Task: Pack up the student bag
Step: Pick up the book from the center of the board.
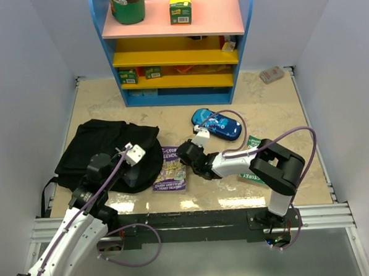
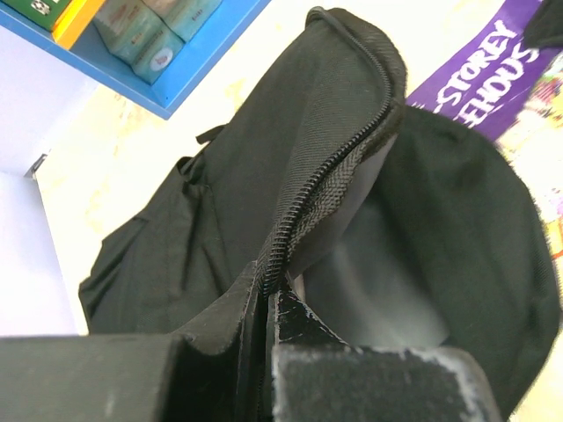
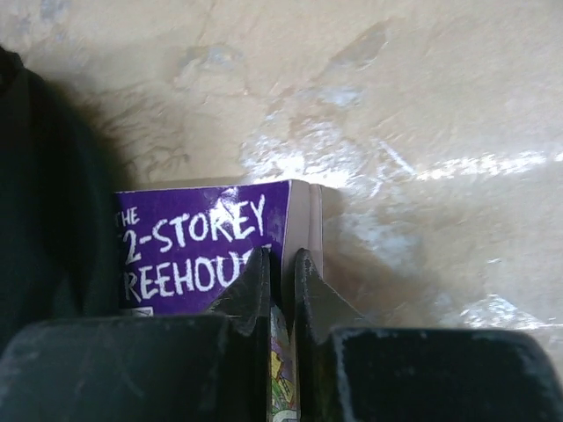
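Observation:
The student bag is a black fabric backpack lying at the left of the table, its mouth facing right. My left gripper is shut on the bag's zipper edge and holds the flap up, so the grey inside shows. A purple storybook lies flat just right of the bag's mouth. My right gripper reaches it from the right. In the right wrist view that gripper is shut on the right edge of the purple book, one finger on the cover and one at the page side.
A blue patterned pencil case lies behind the right gripper. A green book lies partly under the right arm. A blue and yellow shelf unit stands at the back. A small packet sits at the back right.

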